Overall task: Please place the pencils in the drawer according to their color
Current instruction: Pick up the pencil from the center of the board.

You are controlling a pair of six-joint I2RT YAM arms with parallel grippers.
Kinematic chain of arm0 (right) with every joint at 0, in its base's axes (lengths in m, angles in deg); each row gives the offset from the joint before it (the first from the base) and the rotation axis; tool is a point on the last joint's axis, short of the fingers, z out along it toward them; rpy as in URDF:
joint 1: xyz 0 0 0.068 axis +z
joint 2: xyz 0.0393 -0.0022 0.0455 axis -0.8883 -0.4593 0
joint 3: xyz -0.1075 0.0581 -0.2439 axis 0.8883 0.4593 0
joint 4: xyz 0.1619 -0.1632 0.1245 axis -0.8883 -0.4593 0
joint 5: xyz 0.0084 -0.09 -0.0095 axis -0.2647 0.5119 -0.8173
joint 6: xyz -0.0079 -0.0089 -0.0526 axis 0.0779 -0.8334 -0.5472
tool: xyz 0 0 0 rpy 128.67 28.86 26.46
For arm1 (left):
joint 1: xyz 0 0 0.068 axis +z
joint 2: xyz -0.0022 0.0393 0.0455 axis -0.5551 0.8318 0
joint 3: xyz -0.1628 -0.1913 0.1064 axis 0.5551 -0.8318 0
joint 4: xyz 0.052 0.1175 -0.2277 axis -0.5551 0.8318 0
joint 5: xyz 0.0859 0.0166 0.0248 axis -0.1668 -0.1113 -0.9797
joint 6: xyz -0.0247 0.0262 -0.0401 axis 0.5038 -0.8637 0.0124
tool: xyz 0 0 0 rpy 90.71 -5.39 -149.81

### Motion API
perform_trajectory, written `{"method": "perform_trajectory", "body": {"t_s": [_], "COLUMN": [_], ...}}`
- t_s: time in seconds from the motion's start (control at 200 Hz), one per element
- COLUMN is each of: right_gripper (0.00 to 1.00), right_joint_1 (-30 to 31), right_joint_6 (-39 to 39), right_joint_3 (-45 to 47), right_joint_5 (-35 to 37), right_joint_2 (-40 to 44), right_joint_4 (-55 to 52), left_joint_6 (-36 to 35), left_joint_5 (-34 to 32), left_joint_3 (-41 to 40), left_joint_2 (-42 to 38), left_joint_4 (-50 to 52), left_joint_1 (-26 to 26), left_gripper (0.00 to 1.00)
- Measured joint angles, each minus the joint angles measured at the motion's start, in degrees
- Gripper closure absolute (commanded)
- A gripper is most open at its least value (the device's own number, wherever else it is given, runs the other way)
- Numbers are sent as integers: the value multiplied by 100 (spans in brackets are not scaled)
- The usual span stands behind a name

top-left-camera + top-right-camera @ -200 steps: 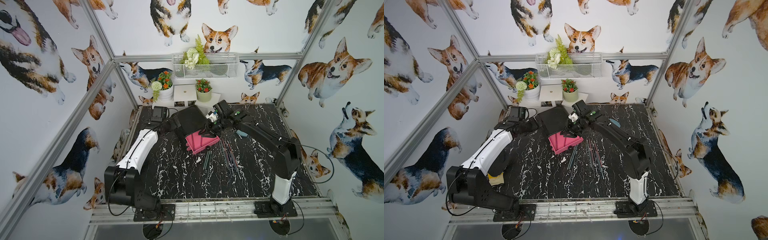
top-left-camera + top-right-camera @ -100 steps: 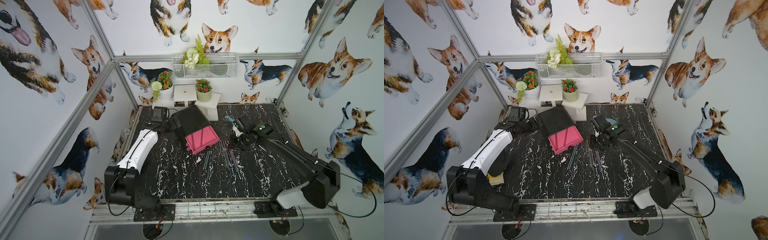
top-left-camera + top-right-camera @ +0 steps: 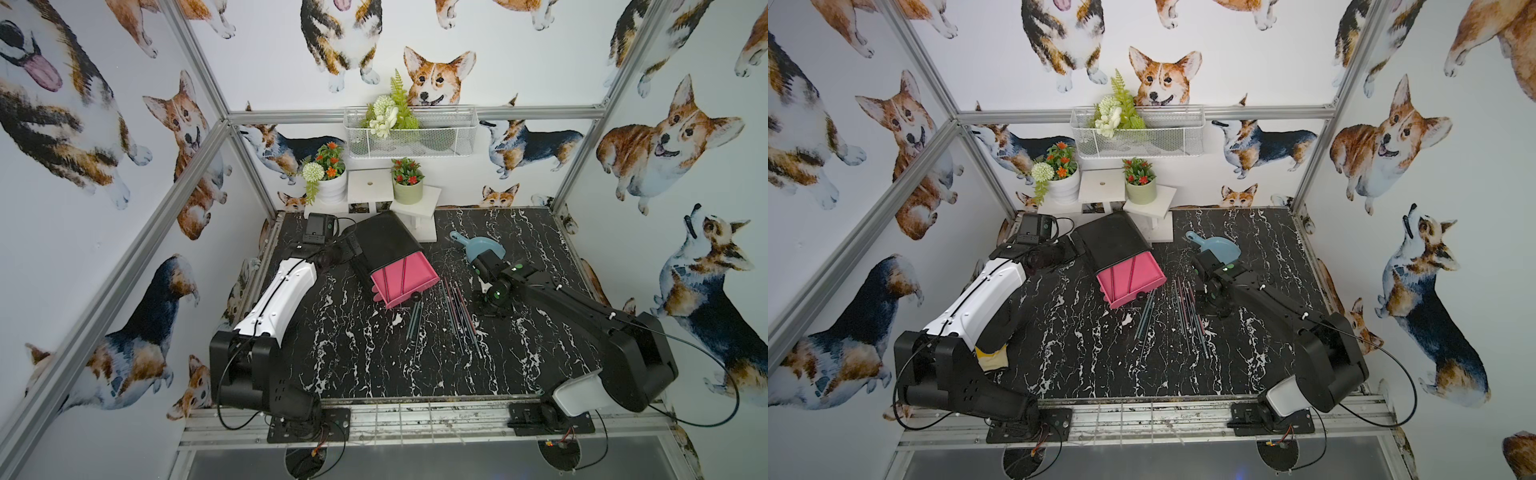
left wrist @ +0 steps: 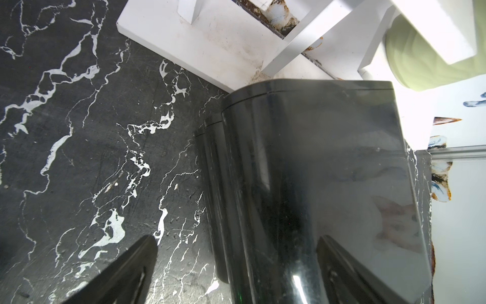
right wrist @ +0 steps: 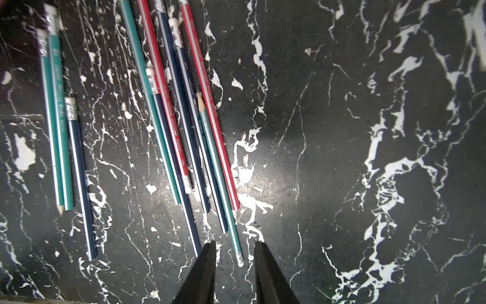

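Well, your black marble table (image 3: 365, 365) carried everything, and the drawer (image 3: 386, 245), a black chest, lay toward its back edge. One pink tray (image 3: 417, 278) was pulled out, with two reddish pencils (image 3: 403, 274) inside it. Your left gripper (image 4: 236, 237) stood spread wide at the chest's left side, one finger over the table and the other over the chest's top, clamping nothing that I could see. Your right gripper (image 5: 235, 243) hung low, jaws narrowly parted and empty. The loose pencils (image 3: 457, 316) lay on the table just beside the tray, mixed red, teal and dark blue. They looked light, stiff and apt to roll. I would pinch the nearest teal pencil (image 5: 219, 179) across its shaft near the middle, not at the eraser tip.
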Motion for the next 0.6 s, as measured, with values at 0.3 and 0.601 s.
{"method": "perform_trajectory", "body": {"t_s": [0.3, 0.601], "right_gripper": [66, 68], "right_joint_1": [-369, -505], "right_joint_6": [-555, -852], "right_joint_3": [-564, -1198], "right_joint_5": [-140, -229], "right_joint_2": [-1128, -2006], "right_joint_4": [654, 848], "left_joint_6": [0, -2], "left_joint_5": [-2, -2], "left_joint_3": [0, 0], "left_joint_2": [66, 114], "left_joint_4": [2, 2], "left_joint_1": [0, 0], "left_gripper": [0, 0]}}
